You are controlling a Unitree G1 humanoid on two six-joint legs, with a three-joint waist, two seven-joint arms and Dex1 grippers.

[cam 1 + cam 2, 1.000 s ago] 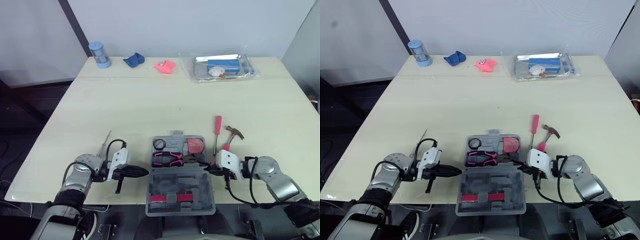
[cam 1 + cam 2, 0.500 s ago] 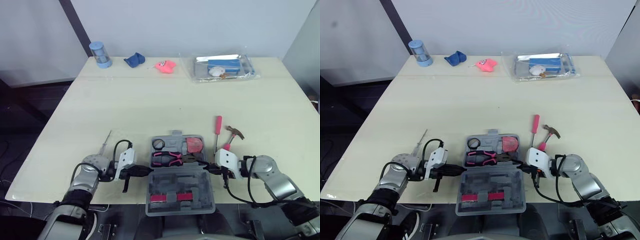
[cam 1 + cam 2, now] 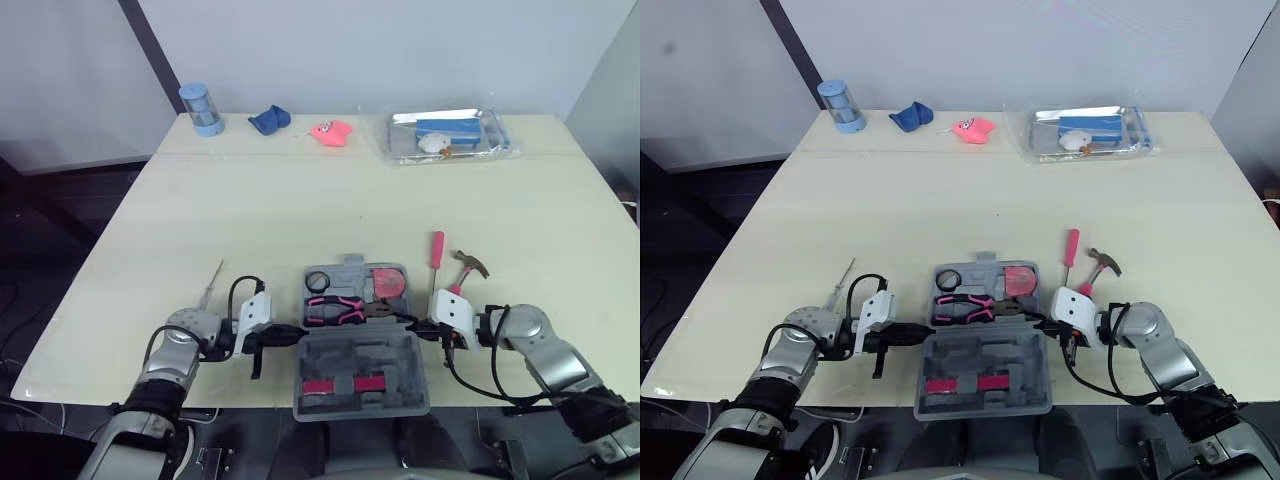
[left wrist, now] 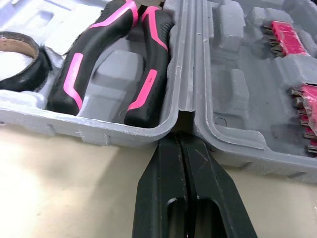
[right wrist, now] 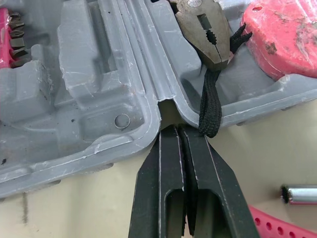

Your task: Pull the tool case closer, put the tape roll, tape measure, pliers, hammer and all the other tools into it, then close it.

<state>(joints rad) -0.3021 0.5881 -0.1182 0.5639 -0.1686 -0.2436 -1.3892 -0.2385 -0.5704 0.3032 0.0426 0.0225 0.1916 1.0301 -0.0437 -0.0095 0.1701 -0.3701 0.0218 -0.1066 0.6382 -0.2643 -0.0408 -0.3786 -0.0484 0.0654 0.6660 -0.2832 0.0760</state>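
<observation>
Open tool case (image 3: 345, 352) sits at the table's front edge, with a gripper at each end of its hinge.
Its far half holds the tape roll (image 3: 317, 281), pliers (image 3: 335, 310) and tape measure (image 3: 389, 287). The hammer (image 3: 463, 272) lies on the table just to its right. Both arms reach low and inward, and the left gripper (image 3: 296, 331) and right gripper (image 3: 408, 325) are clenched.

A grey moulded plastic tool case (image 3: 362, 352) lies open at the near edge of the tabletop, hinged across its middle. Its far half holds a black tape roll (image 4: 38, 69) at the left, pink-and-black-handled pliers (image 3: 335, 308) lying crosswise beside the hinge, and a round red tape measure (image 3: 390, 285) at the right. Its near half carries pink bit strips (image 3: 345, 386). Just right of the case lie a red-handled screwdriver (image 3: 434, 268) and, beyond it, a pink-handled claw hammer (image 3: 461, 277). A thin metal-shafted tool (image 3: 210, 285) lies off to the case's left.
</observation>
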